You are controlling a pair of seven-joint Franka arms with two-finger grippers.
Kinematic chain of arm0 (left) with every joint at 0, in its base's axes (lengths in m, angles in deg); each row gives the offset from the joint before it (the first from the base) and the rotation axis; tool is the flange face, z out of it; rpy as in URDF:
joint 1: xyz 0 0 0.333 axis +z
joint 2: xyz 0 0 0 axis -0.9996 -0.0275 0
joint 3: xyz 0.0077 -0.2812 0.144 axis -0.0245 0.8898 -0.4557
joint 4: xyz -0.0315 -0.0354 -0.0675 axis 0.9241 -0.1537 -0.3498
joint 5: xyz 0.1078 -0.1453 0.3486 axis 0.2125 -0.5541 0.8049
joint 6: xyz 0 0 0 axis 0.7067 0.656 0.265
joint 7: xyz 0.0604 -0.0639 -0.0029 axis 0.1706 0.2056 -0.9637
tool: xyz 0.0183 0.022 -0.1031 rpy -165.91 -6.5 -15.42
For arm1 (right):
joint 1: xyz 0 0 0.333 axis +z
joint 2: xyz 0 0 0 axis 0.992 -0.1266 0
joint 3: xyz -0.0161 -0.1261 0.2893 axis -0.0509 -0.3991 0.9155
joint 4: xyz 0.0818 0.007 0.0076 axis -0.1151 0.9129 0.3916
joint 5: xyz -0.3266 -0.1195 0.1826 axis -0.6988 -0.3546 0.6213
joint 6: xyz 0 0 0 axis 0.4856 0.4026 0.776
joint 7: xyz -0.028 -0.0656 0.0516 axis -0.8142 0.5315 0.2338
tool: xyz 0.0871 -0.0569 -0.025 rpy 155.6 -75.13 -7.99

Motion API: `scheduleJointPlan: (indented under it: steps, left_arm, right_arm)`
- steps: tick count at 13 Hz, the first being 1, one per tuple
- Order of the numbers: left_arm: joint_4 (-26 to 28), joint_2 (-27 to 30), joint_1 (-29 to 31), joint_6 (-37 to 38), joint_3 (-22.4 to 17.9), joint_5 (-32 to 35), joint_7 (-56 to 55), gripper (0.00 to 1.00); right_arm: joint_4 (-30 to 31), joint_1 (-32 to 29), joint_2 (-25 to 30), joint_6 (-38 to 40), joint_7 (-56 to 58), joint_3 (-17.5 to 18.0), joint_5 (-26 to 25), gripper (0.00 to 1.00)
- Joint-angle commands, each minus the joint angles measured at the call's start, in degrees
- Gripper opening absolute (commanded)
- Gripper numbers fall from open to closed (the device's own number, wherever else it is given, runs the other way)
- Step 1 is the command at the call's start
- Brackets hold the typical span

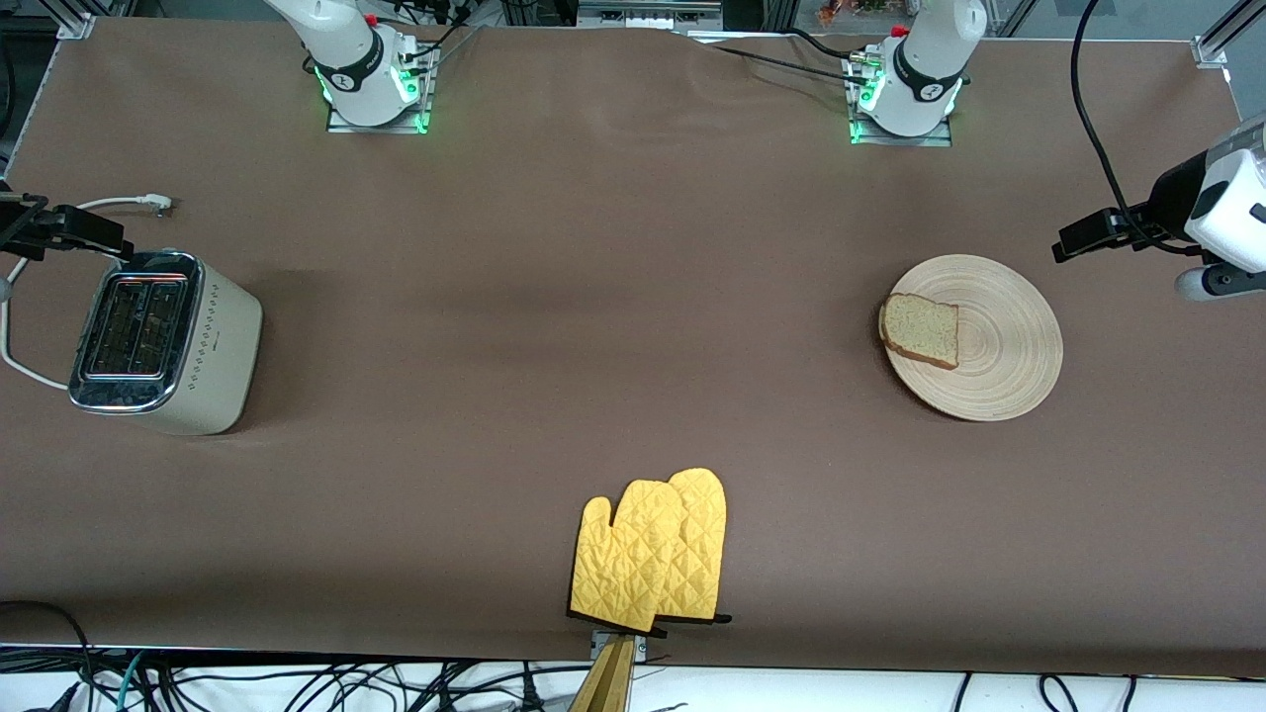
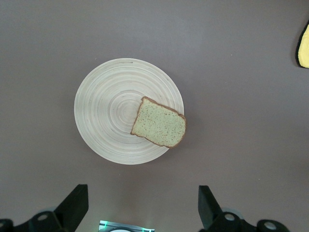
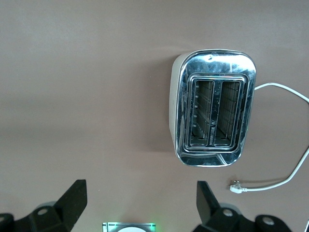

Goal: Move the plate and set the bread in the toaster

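My left gripper [image 2: 143,208] wide open over the table by the plate [image 2: 108,104], bread [image 2: 159,123] on its edge, my right gripper [image 3: 141,205] wide open near the toaster [image 3: 215,113]

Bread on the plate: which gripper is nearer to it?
Left. The open left gripper hangs above the table by the plate holding the bread; the open right gripper is by the toaster.
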Motion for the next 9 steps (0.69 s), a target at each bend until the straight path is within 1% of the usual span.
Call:
scheduleJointPlan:
  steps: [1,9]
  left_arm:
    - [0.1,0.2,0.1,0.2,-1.0,0.4,3.7,1.00]
    - [0.2,-0.2,0.6,0.0,-2.6,0.0,6.0,1.00]
  right_arm:
    - [-1.0,-0.4,-0.2,0.2,-0.4,0.2,-0.5,1.00]
    - [-1.0,-0.4,-0.2,0.2,-0.4,0.2,-0.5,1.00]
